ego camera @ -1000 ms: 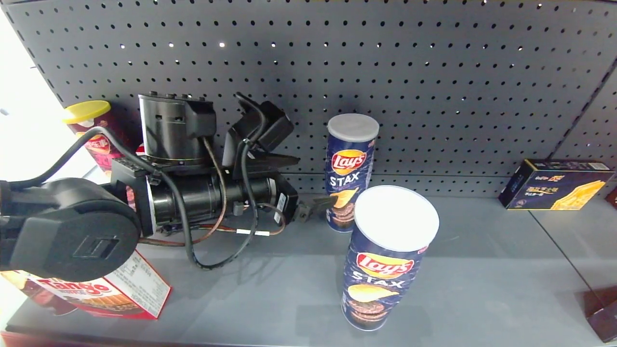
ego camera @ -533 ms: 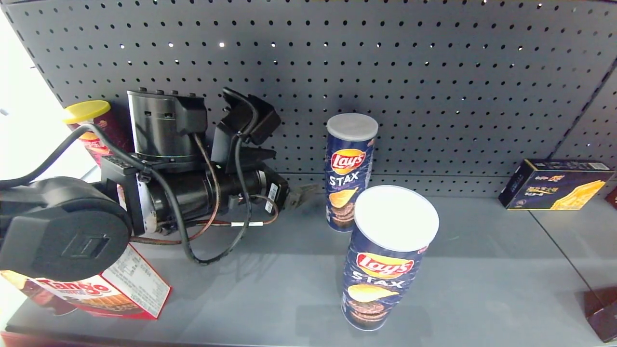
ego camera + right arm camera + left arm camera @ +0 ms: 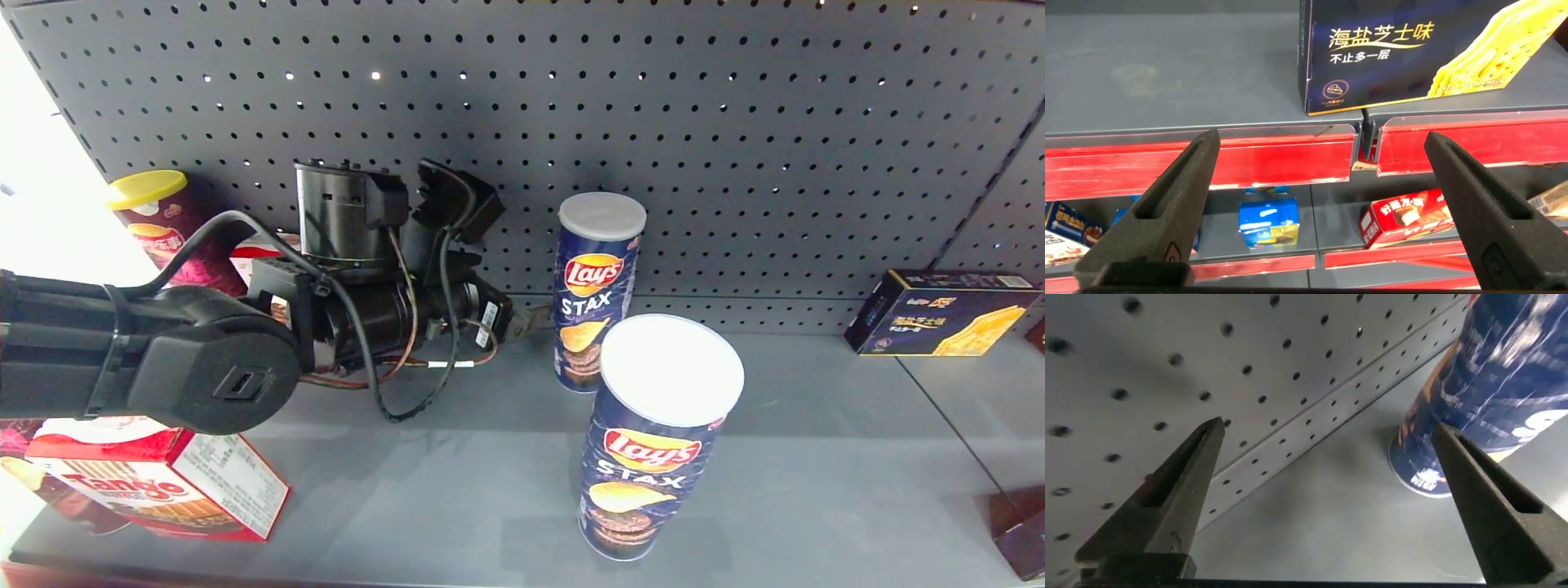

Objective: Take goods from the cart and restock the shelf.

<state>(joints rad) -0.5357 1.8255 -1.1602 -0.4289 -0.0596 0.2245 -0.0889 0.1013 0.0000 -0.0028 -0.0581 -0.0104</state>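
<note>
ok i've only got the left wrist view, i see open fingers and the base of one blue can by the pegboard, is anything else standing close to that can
observer: yes, a second blue can stands upright in front of the rear blue can, nearer the front edge of the shelf than the left gripper.
operator: and on the arm's other side
observer: a red box lies at the shelf's front left corner, partly under the left arm.
operator: where's the right gripper
observer: the right gripper is open and empty, facing a red rail on a shelf front, with a dark blue box just above that.
</note>
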